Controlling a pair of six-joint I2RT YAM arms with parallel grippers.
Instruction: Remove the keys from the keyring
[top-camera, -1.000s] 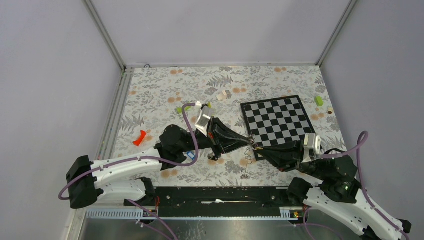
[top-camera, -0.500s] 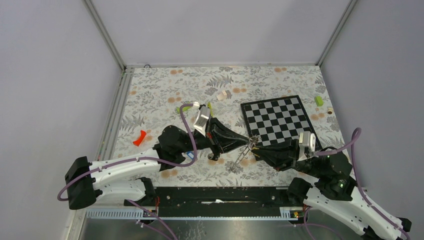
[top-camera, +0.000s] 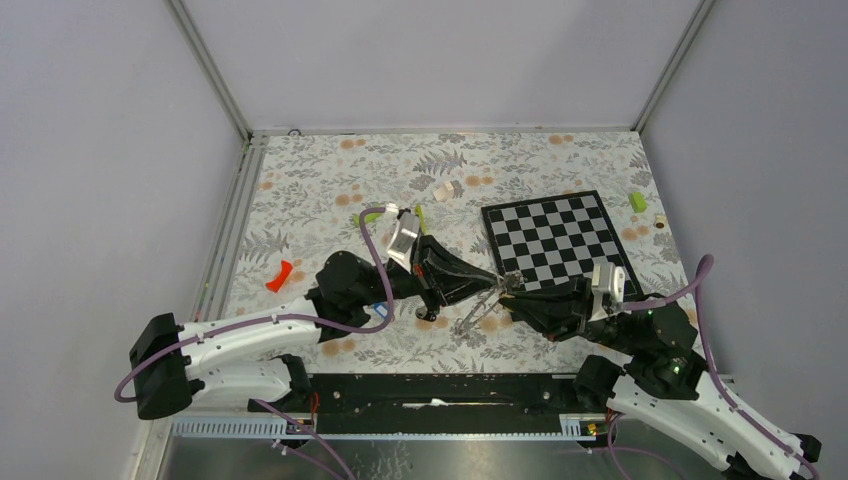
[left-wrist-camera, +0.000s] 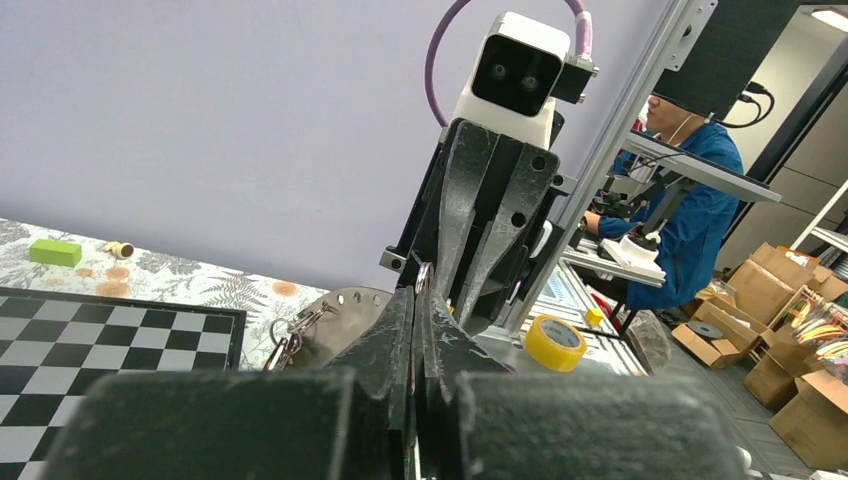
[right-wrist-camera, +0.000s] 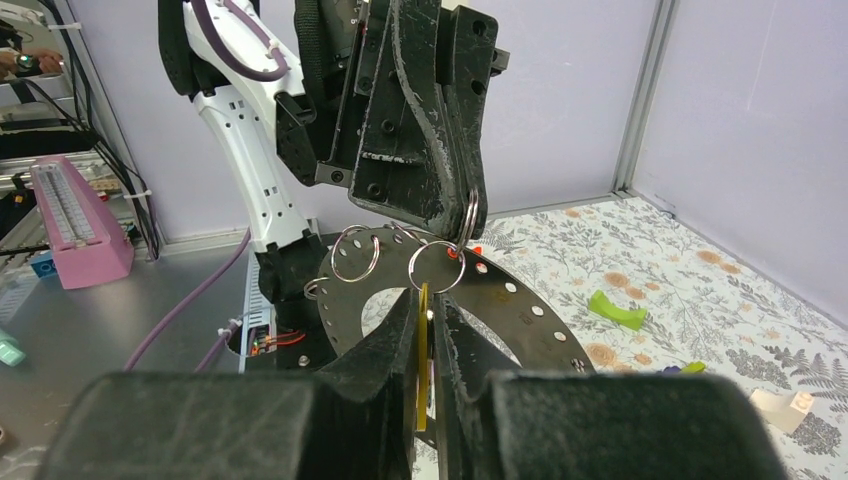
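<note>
Far left on the table (top-camera: 320, 200), a small red object (top-camera: 279, 276) lay well apart from the work.

Left gripper (left-wrist-camera: 415, 298): jaws pressed together on a small split ring (right-wrist-camera: 467, 215), gripped edge-on and held above the table.

The keyring (right-wrist-camera: 530, 318) hung just below and between the two grippers. It was a broad grey hoop with holes punched round its band, tilted and off the table. More small rings (right-wrist-camera: 355, 255) dangled from its upper edge.

Right gripper (right-wrist-camera: 424, 300): jaws clamped on the yellow-tagged key (right-wrist-camera: 422, 340), nose to nose with the left gripper. The key's ring appeared to be linked into the cluster under the left fingers, so I judged the key not yet free.

Change over the last second: the right arm had crept left, towards its partner. The point where the grippers met had stayed near the chessboard (top-camera: 555, 240) corner. The hoop, which had dangled straight down towards the near edge, had swung up and left.

Reading: the pair had closed up rather than pulled apart. That looked like repositioning to work the key round the ring's coil, not an extraction. No key came off in this interval.

Far right, a lime-green block (top-camera: 637, 201) sat beyond the board.
</note>
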